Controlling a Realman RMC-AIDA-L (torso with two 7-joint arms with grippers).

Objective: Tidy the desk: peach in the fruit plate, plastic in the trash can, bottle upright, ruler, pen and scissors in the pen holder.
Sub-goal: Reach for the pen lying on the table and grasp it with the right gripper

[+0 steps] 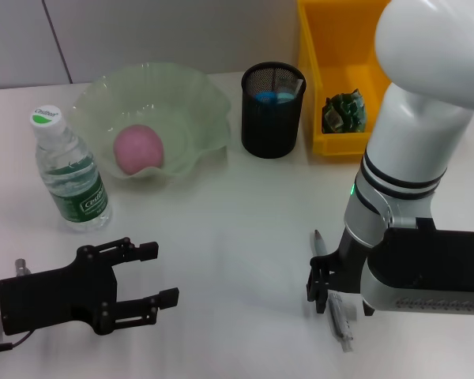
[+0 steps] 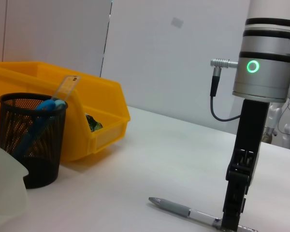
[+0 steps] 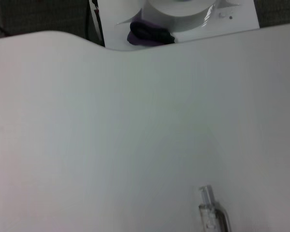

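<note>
The grey and white pen [image 1: 337, 316] lies on the desk [image 1: 221, 229] at the front right, dark tip pointing away from me. My right gripper [image 1: 322, 281] stands straight down over its middle, fingers reaching the pen [image 2: 183, 210] at the tabletop. The pen's rear end [image 3: 210, 212] shows in the right wrist view. My left gripper [image 1: 159, 274] hovers open and empty at the front left. The peach [image 1: 138, 148] rests in the fruit plate [image 1: 197, 95]. The bottle [image 1: 67, 170] stands upright. Scissors [image 2: 48, 105] and ruler [image 2: 67, 87] stick out of the pen holder [image 1: 272, 118]. Crumpled plastic [image 1: 344, 113] lies in the trash can [image 1: 324, 47].
The fruit plate, pen holder and trash can line the back of the desk, with the bottle at the left. A broad stretch of bare white tabletop lies between my two grippers. The right arm's big white housing hides the desk's right side.
</note>
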